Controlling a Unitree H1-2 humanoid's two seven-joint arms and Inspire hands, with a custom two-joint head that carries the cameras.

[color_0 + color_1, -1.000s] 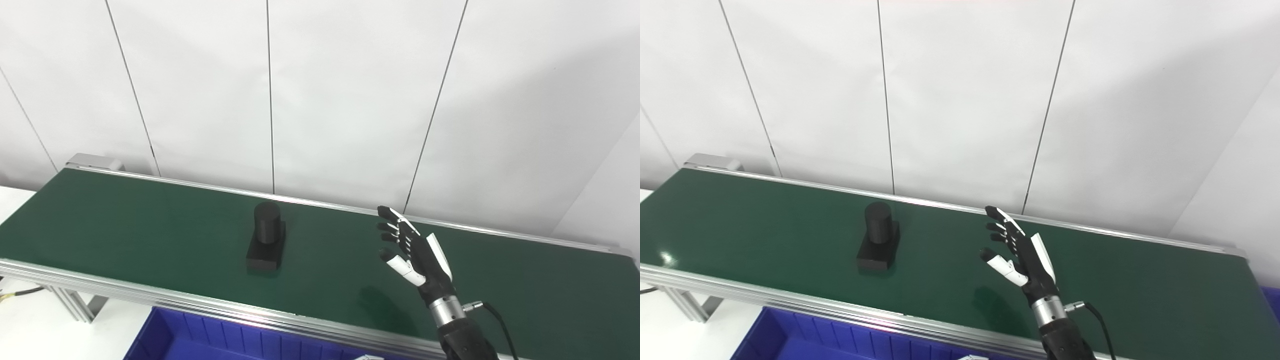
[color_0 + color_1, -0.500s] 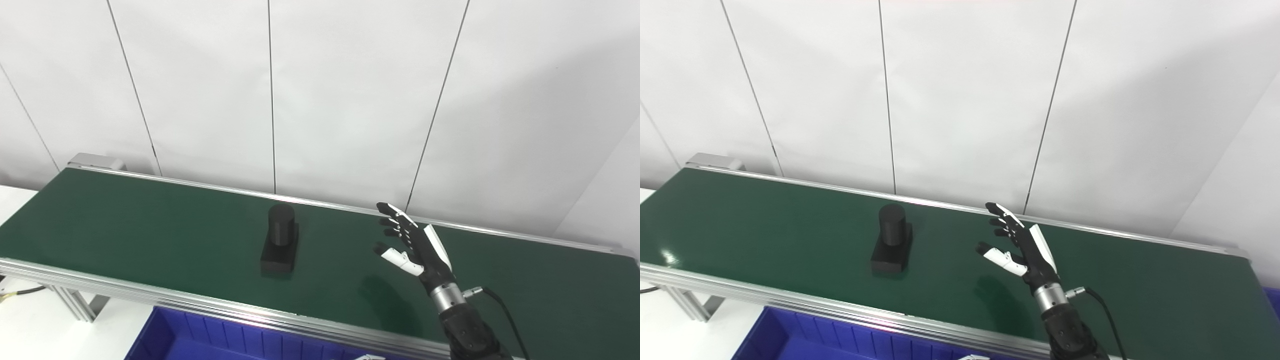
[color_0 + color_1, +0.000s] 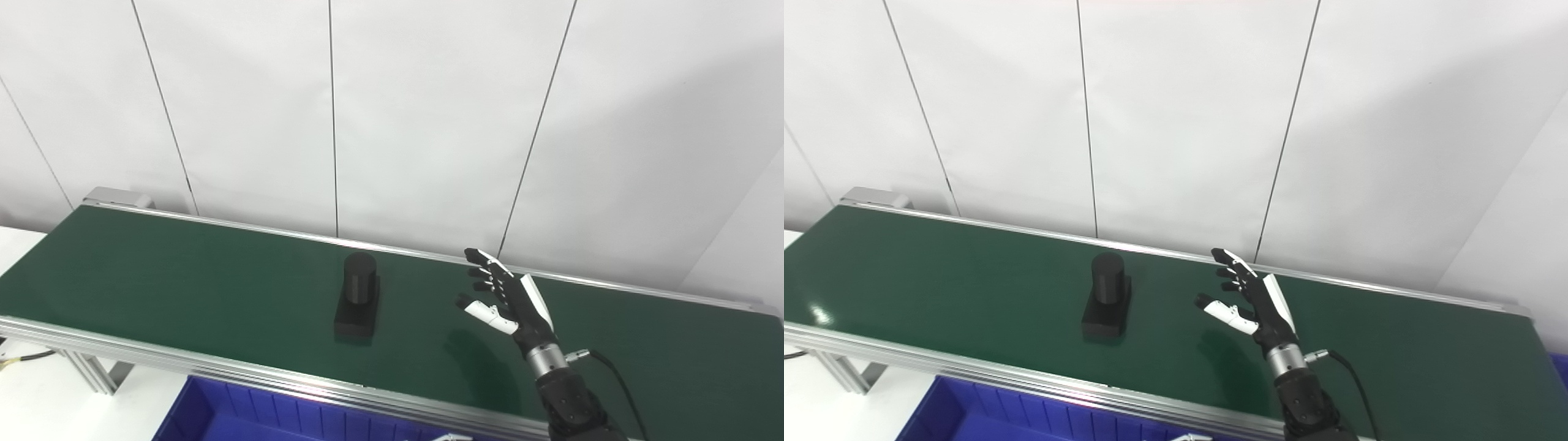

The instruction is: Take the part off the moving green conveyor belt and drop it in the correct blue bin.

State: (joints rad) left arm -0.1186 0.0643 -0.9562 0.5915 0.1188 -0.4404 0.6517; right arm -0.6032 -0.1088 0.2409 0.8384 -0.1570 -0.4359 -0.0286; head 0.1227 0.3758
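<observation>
**Part on belt, rt hand spread beside it**

1 blue bin (image 3: 257, 416) at bottom edge, just below near rail of the green conveyor belt (image 3: 153, 282); only its ribbed inner wall shows, contents can't tell. 1 black part (image 3: 357, 296), upright cyl. on a flat block, sits mid-belt, untouched. Right hand over belt, to the right of part, well apart from it, fingers (image 3: 484, 269) spread w/ thumb out, holding nothing. Left hand just peeks in at bottom edge.
</observation>
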